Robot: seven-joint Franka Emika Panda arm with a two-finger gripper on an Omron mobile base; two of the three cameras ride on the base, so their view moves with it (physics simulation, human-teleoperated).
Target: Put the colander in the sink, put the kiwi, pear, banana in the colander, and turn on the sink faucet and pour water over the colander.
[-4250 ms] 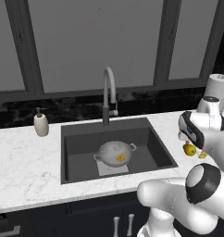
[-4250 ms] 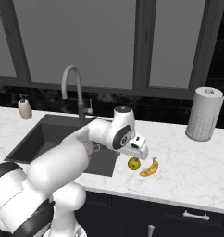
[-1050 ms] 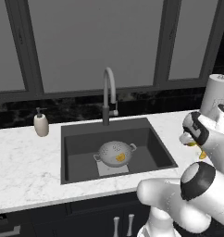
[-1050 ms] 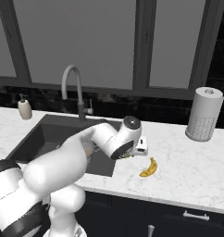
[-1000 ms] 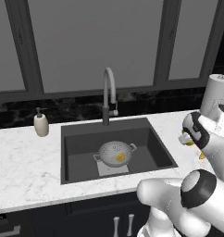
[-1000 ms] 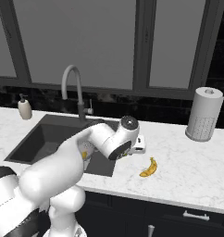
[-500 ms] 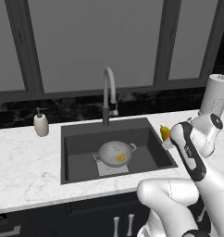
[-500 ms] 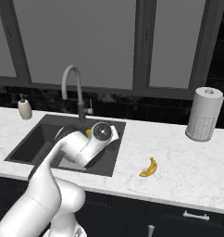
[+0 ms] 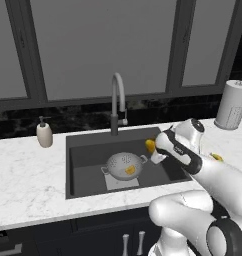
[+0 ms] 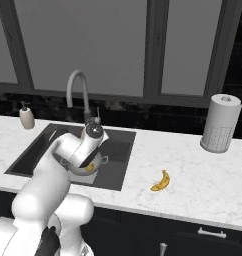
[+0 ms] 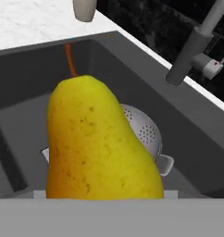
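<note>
- Just below centre in the left base view, the colander (image 9: 125, 164) sits on the floor of the sink (image 9: 83, 155), the kiwi (image 9: 130, 170) inside it.
- Behind it rises the sink faucet (image 9: 118, 102).
- At centre, above the sink's right side, the gripper (image 9: 154, 150) is clamped wide around the pear (image 9: 150, 145).
- In the right base view, right of centre, the banana (image 10: 161, 181) lies on the bench (image 10: 193, 175).
</note>
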